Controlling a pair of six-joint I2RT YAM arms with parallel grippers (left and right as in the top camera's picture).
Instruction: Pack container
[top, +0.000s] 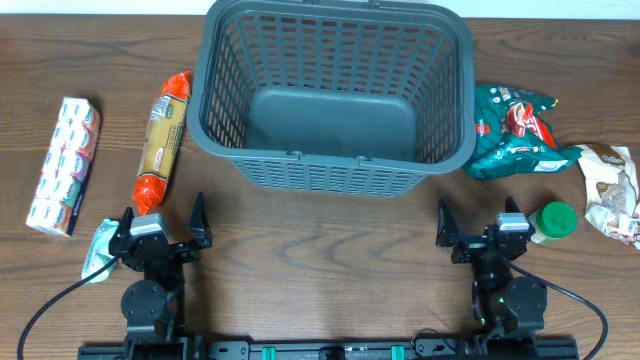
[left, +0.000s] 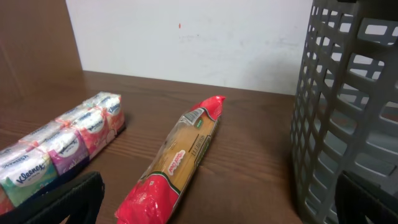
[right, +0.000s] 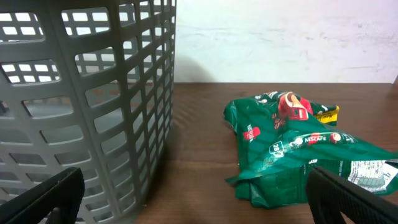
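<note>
The dark grey container (top: 330, 178) sits at the table's 12 o'clock, with a pasta packet (top: 163, 140) at its 9 and a green coffee bag (top: 515, 130) at its 3, as the left gripper (top: 163, 225) and right gripper (top: 478, 228) rest spread wide at 7 and 5 o'clock.

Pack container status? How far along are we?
Done: nothing yet; the container is bare inside. In hand: nothing; the left gripper and right gripper are both open and empty. Left: everything. The tissue pack, pasta pack and small packet lie to its left, and the green coffee bag, green-lidded jar and beige bag to its right, all on the table.
</note>
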